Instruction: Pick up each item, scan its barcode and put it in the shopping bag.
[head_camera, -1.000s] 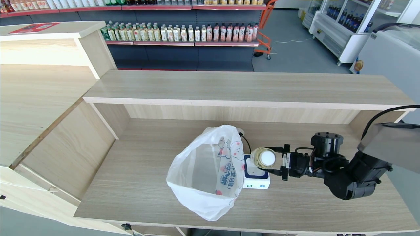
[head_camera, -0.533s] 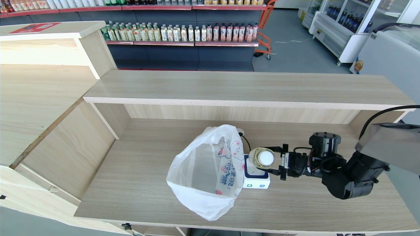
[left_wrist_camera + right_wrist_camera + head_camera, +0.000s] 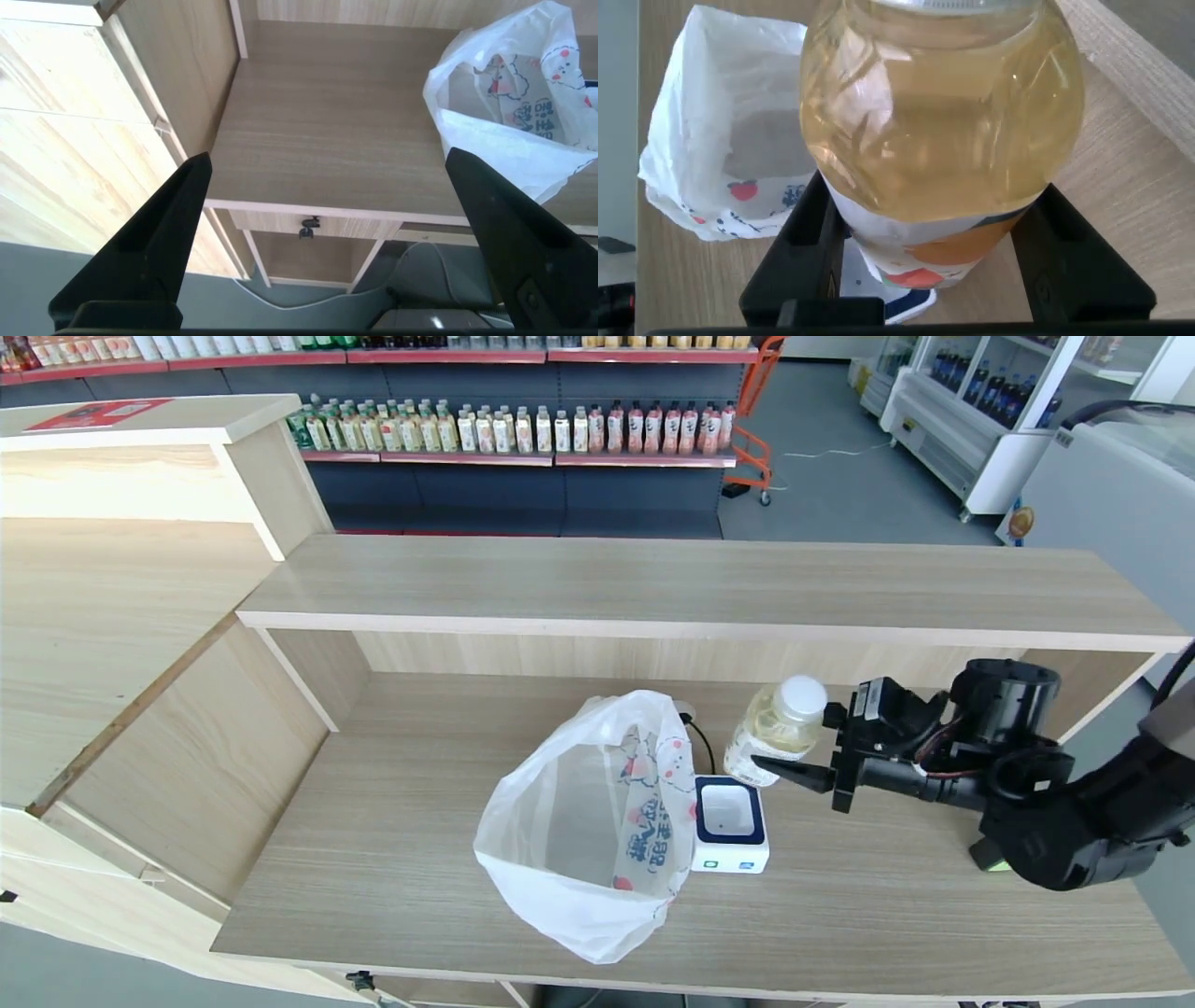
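Right gripper [image 3: 777, 749]: its fingers [image 3: 799, 257] are clamping the bottle [image 3: 773, 726] from both sides, low on the body, at the top of the label band. The black pads are pressing flat against the plastic on either side. The bottle is carrying pale yellow liquid and a white cap [image 3: 803, 694]. It is hanging in the air above the counter [image 3: 420, 775] and tilting, with the cap pointing far and right and the base pointing near and left. The base is hovering just beyond the far right corner of the scanner [image 3: 730, 826] and is not touching it. The right arm is reaching in from the right side of the counter.

Left gripper [image 3: 327, 247]: its two fingers are standing wide apart with nothing between them. It is hovering off the near side of the counter, left of the shopping bag [image 3: 579, 840], and well apart from the bottle.

The shopping bag, white plastic with red and blue print, is standing on the counter with its mouth gaping open. Its right side is pressing against the left side of the scanner. The scanner, a white box with a dark blue frame around a pale window, is lying flat on the counter. A black cable [image 3: 702, 739] is running from behind the bag's far edge toward the scanner.
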